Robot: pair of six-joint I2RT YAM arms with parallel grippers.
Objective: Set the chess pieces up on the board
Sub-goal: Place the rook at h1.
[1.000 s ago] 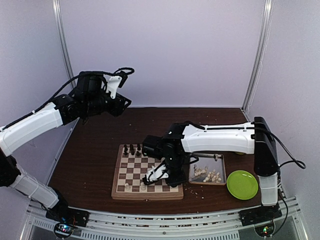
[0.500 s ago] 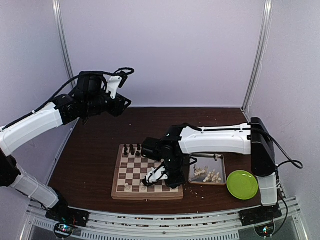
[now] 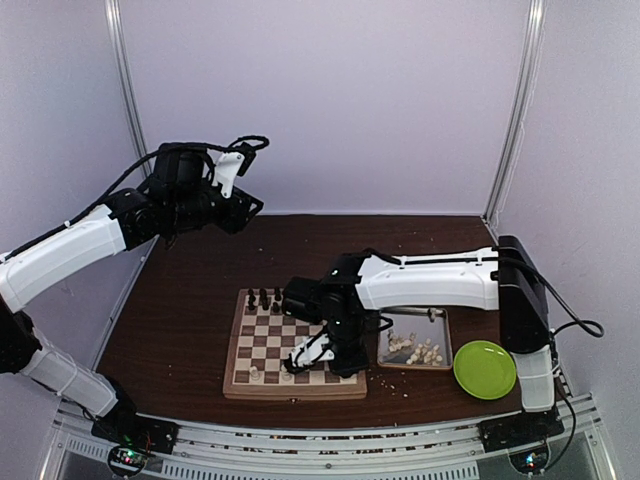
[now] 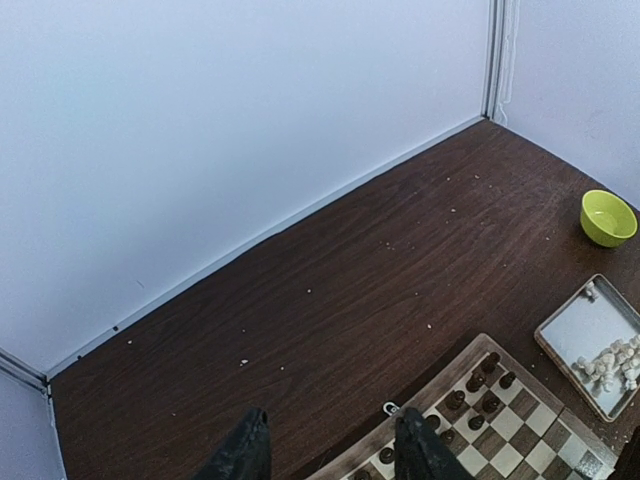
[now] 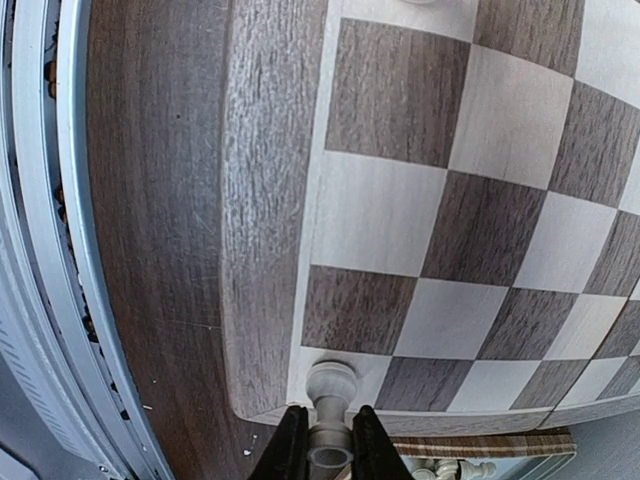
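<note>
Right claw (image 5: 328,447) low at board (image 5: 262,200) corner, clamping cream chess piece (image 5: 331,385) beside rim. Left claw (image 4: 330,450) raised high, parted.

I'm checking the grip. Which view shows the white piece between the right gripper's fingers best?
Right wrist: the white piece sits on a corner square of the board, fingers either side. Top external hides it under the right gripper; left wrist misses it.

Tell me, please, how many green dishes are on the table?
2: a green plate right of the metal tray, near the front edge, and a green bowl beyond the tray; the right arm may hide more.
</note>
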